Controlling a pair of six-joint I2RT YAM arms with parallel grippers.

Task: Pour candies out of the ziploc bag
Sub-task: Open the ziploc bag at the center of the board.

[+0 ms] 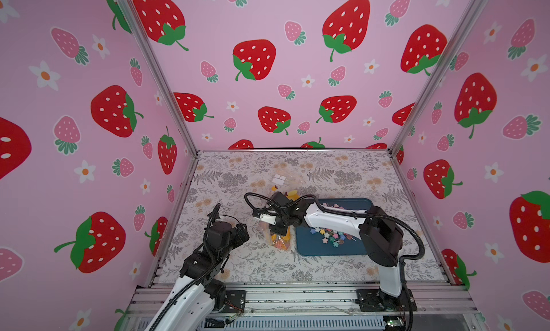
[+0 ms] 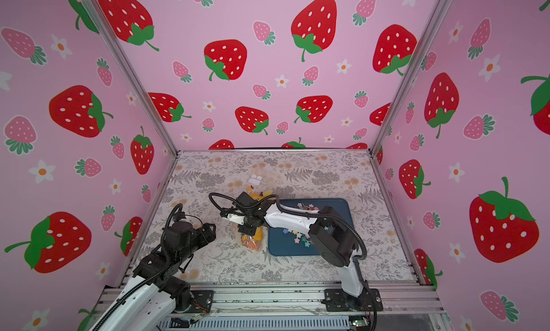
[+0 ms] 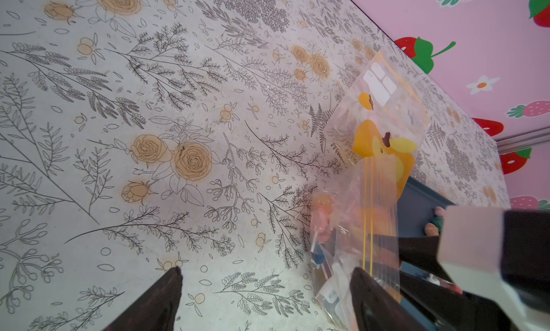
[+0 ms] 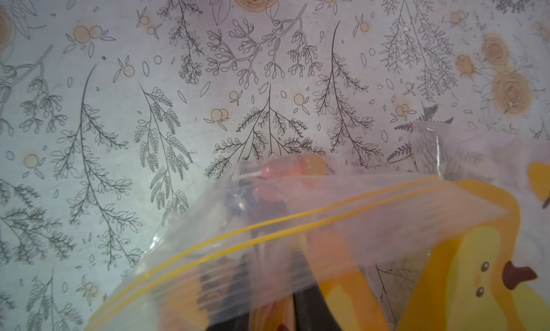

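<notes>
Right gripper (image 1: 278,226): jaws narrow, pinching the zip edge of the ziploc bag (image 4: 297,225), which is clear crinkled film with yellow seal lines and an orange cartoon print. The bag sits mid-surface, just beside the left edge of a dark blue, round-cornered tray (image 1: 333,249). Candies (image 1: 329,237): small coloured stars scattered on the tray; lollipops (image 4: 297,167) inside the bag. Left gripper (image 3: 266,273): jaws wide, empty, above the floral-printed table (image 1: 238,171). Pink strawberry-print walls (image 1: 282,61) enclose it.
</notes>
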